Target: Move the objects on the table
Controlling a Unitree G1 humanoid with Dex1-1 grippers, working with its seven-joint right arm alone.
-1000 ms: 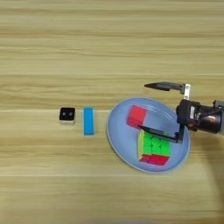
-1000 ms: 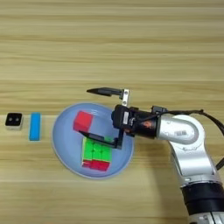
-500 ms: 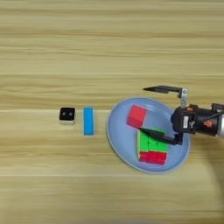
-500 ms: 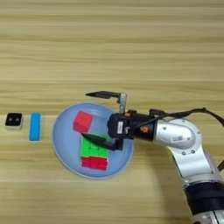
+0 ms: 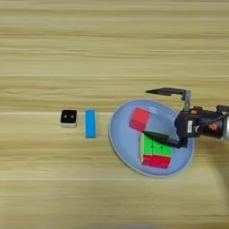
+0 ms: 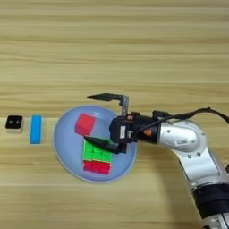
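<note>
Reaching in from the right over the blue plate [image 5: 120, 143], with the pincer [image 5: 153, 112] spread wide and pinching nothing. One black finger [image 5: 165, 91] up past the far rim of the plate, the other black finger [image 5: 162, 138] low, lying across the top of the puzzle cube [image 5: 156, 154]. Between those two fingers, a little toward the lower one, the small red cube [image 5: 140, 119], sitting on the plate with no finger touching it. Probably opened this wide so as to fit around a block from both sides; hard to tell whether meant for the red cube or the bigger one. Right under the lower finger, the puzzle cube, green face up and red side toward the near edge, resting flat in the plate, close to the red cube but whether touching it not clear. Both blocks inside the plate, likely because of its raised rim keeping them from sliding off. Far out beyond the fingertips, on the bare wooden table [image 5: 112, 44], a blue bar [image 5: 91, 123] and then a little black block [image 5: 68, 117], side by side, well apart from the pincer. Behind the pincer, the silver forearm [image 6: 183, 138] with a black cable looping over it.
</note>
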